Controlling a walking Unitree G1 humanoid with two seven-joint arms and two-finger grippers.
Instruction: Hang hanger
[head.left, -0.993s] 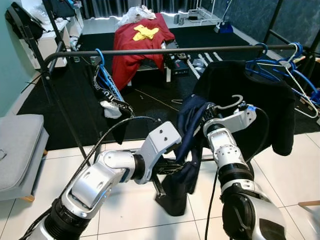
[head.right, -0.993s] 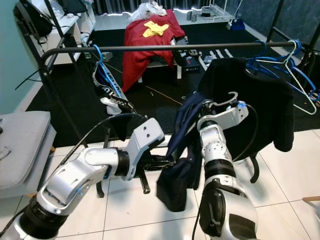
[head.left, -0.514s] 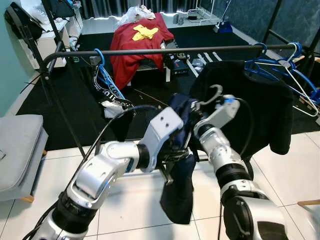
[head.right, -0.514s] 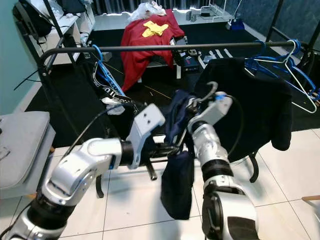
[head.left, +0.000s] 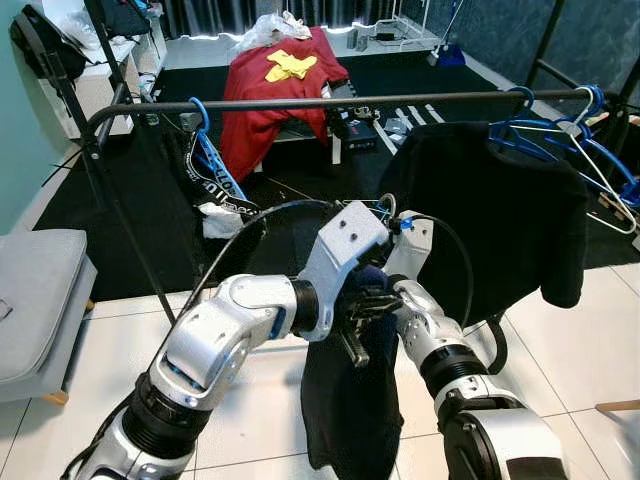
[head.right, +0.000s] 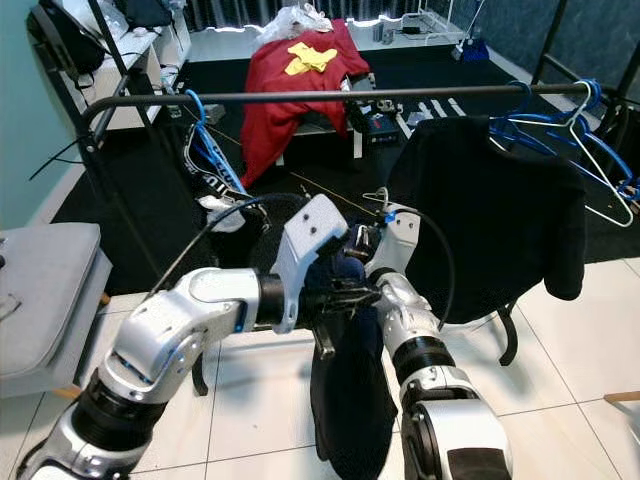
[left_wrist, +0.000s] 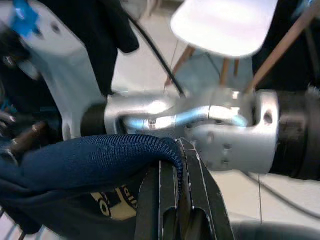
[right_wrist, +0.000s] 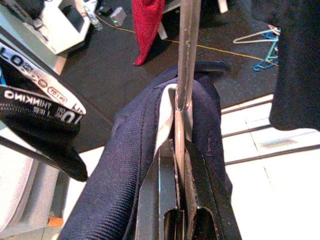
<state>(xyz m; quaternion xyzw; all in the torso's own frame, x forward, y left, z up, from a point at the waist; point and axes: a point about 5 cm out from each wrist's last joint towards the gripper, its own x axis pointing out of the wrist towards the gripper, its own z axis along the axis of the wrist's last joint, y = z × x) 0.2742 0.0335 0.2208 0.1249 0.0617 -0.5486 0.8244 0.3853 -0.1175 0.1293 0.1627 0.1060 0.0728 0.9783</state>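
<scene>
Eye views: your navy blue garment (head.left: 352, 400) on its thin metal hanger (head.right: 377, 197) has come in closer, now hanging straight below the black clothes rail (head.left: 330, 101), hook not over it | left wrist: left claw (left_wrist: 181, 157) clenched on the navy collar | right wrist: right claw (right_wrist: 181, 131) grasping the hanger's neck | white tiled floor (head.left: 260, 410), dark rug (head.left: 150, 200) behind.

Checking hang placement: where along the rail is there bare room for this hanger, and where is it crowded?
The rail is bare between the blue hanger with the lettered garment at its left end and the black garment on the right. The right end is crowded with blue and white hangers. Both grippers, left gripper and right gripper, hold the navy garment below that gap.
</scene>
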